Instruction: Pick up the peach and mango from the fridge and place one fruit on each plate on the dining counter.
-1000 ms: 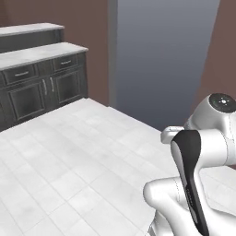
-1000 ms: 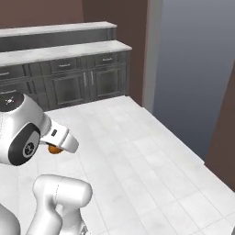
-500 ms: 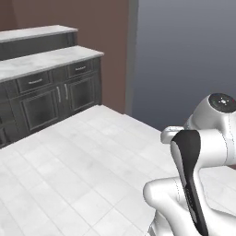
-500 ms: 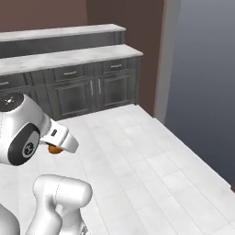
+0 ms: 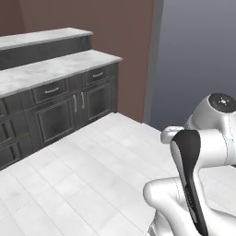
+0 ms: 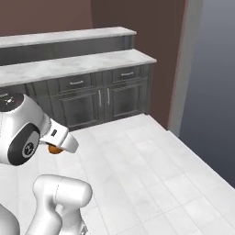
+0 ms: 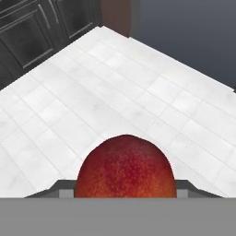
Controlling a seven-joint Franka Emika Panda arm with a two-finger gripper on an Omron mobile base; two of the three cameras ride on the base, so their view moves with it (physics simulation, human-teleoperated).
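Note:
In the hand view a round red-orange fruit with fine yellow speckles sits between the jaws of my gripper, which is shut on it. I cannot tell whether it is the peach or the mango. From the right base view the same fruit peeks out orange under the white hand, where the gripper hangs close to the arm, well above the floor. The fridge, the plates and the dining counter are out of view.
Dark cabinets with drawers and marble tops run along the brown back wall, with a higher marble ledge behind them. A grey-blue wall stands to the right. White tiled floor spreads open ahead.
The whole scene has slid to the right in both base views, so the base has moved or turned. The arm keeps its pose and the fruit stays in the grip.

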